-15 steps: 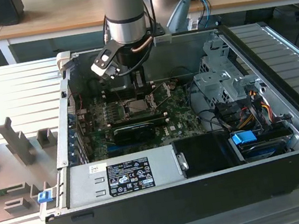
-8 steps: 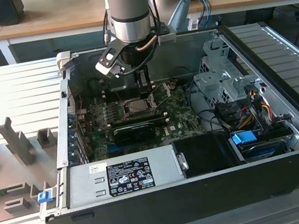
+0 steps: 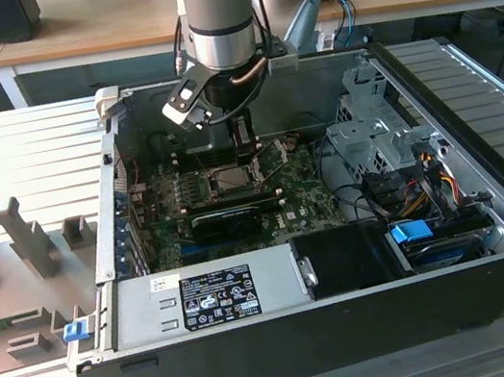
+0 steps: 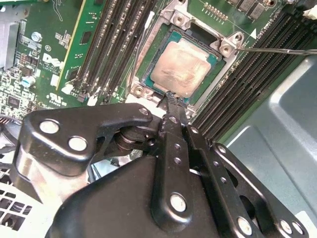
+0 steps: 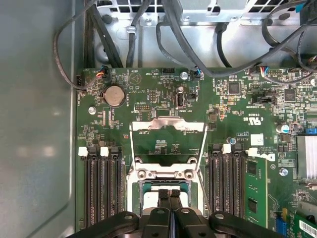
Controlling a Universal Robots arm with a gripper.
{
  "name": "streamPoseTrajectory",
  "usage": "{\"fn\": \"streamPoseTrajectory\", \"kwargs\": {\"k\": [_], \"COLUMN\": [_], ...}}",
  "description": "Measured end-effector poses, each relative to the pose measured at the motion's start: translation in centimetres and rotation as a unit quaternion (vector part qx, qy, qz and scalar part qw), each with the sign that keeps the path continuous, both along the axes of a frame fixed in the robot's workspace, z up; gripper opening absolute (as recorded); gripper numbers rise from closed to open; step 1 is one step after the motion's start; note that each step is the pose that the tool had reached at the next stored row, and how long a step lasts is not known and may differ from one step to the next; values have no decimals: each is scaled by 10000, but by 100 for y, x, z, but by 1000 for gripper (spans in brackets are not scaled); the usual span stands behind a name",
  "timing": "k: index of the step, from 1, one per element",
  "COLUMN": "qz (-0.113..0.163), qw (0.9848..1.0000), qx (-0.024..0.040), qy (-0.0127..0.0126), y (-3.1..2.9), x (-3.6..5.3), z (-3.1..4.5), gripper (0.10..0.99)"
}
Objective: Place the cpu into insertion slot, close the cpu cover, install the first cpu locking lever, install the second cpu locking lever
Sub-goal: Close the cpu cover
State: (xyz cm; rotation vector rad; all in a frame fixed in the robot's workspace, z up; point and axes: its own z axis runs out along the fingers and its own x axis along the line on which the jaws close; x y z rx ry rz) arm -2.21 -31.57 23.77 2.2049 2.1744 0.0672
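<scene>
One open computer case [image 3: 289,343] holds the green motherboard [image 5: 233,116]. Over its socket we see the gripper [image 4: 170,97], fingertips pressed together empty; the cpu cover [image 5: 168,124] is swung open and the cpu [image 4: 182,67] lies in the slot.

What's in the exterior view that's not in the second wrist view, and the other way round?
Exterior view: the whole black computer case, the grey power supply and the arm. Second wrist view: the cpu, silver top up, lying in its socket. Both: the green motherboard and the gripper, fingers shut, by the socket.
</scene>
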Motion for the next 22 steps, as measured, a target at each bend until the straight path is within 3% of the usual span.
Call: {"fn": "streamPoseTrajectory", "kwargs": {"k": [4,6,10,13,16,18,22], "qz": [1,0,1,1,1,0,0], "qw": [10000,10000,10000,10000,10000,10000,10000], "qx": [1,0,0,-1,0,0,0], "qy": [0,0,0,2,2,2,2], "y": [0,0,0,0,0,0,0], "x": [21,100,108,193,204,233,397], "z": [16,17,67,73,124,196,197], "gripper": [106,106,106,106,106,106,106]}}
